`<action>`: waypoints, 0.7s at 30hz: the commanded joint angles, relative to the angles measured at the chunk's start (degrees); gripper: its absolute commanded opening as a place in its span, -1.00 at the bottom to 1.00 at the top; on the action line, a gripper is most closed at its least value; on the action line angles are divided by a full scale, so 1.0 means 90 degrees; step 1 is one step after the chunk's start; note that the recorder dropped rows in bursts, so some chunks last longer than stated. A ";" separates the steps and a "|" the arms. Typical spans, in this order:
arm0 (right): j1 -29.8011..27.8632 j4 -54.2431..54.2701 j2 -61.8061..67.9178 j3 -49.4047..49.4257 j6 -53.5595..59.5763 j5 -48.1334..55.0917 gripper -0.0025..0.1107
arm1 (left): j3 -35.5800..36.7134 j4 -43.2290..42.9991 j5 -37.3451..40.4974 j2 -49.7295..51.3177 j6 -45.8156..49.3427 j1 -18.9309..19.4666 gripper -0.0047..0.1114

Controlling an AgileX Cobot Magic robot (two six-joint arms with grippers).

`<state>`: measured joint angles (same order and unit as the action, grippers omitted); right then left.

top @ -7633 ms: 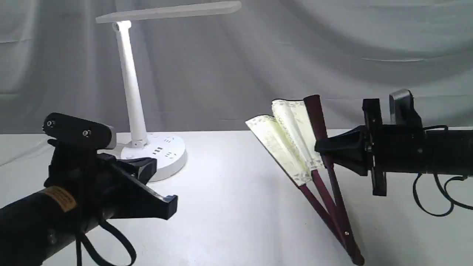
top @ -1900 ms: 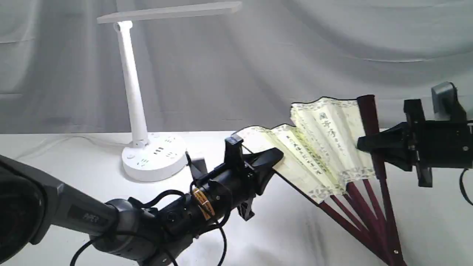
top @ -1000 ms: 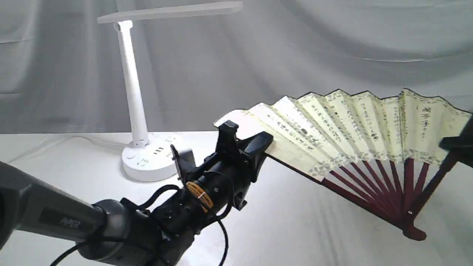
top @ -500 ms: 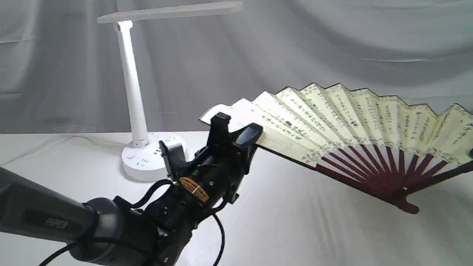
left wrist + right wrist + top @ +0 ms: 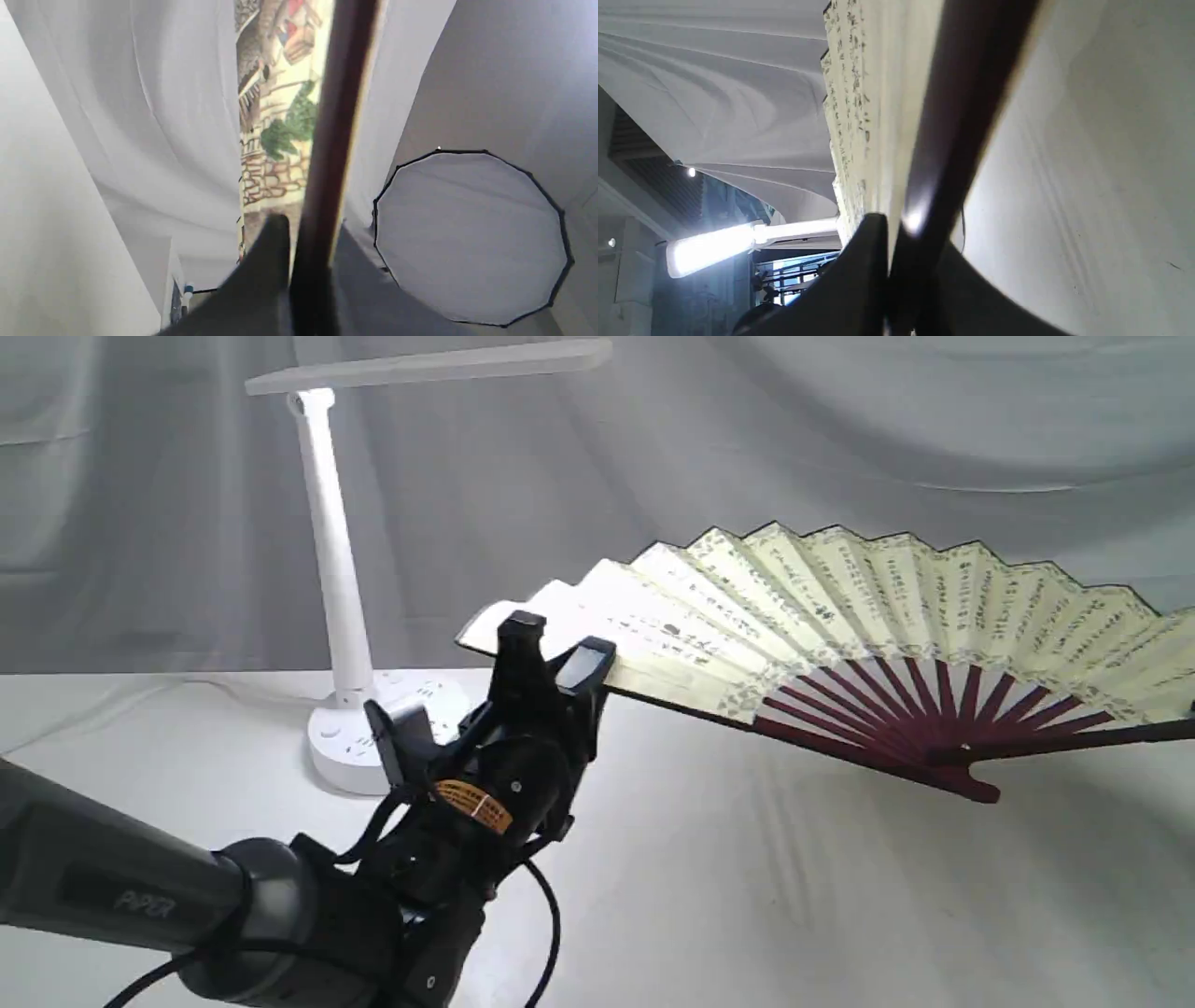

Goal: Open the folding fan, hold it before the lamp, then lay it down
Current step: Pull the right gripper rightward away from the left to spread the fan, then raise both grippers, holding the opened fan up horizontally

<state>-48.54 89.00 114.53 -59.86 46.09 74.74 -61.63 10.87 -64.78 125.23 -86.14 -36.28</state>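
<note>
The fan (image 5: 840, 607) is spread wide and hangs above the table (image 5: 700, 896), to the right of the lamp (image 5: 327, 551) in the outside view; the left jaws are closed on one dark outer rib (image 5: 327, 140), the right jaws on the other. The opening seems finished, so the step in hand is probably bringing the fan before the lamp. For this both jaws must move together and keep the same spread, or the paper may tear.

The left arm (image 5: 121, 896) is a dark grey tube lettered PiPER; its black wrist wears 1 orange label (image 5: 473, 800) — black cables (image 5: 556, 919) loop beneath — and ends in the black left gripper (image 5: 557, 649).
</note>
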 commanded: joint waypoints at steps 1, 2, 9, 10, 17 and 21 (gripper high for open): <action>-0.0125 -0.0298 -0.0030 0.0009 0.0340 -0.0530 -0.96 | 0.0000 0.1275 -0.0576 -0.0211 -0.0231 0.0147 -0.92; -0.0125 -0.0298 -0.0030 0.0009 0.0340 -0.0530 -0.96 | 0.0000 0.1285 -0.0576 -0.0211 -0.0231 0.0147 -0.92; -0.0125 -0.0318 -0.0030 0.0009 0.0353 -0.0530 -0.96 | 0.0000 0.1799 -0.0576 -0.0211 -0.0002 0.0147 -0.92; -0.0125 -0.0318 -0.0030 0.0009 0.0353 -0.0530 -0.96 | 0.0000 0.1823 -0.0576 -0.0211 0.0145 0.0147 -0.92; -0.0125 -0.0329 -0.0030 0.0009 0.0371 -0.0530 -0.96 | 0.0000 0.1848 -0.0576 -0.0211 0.0300 0.0147 -0.92; -0.0125 -0.0329 -0.0030 0.0009 0.0371 -0.0530 -0.96 | 0.0000 0.1848 -0.0576 -0.0211 0.0300 0.0147 -0.92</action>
<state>-48.25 88.89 114.53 -59.86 46.09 74.74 -61.63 15.49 -64.23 125.01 -82.10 -36.79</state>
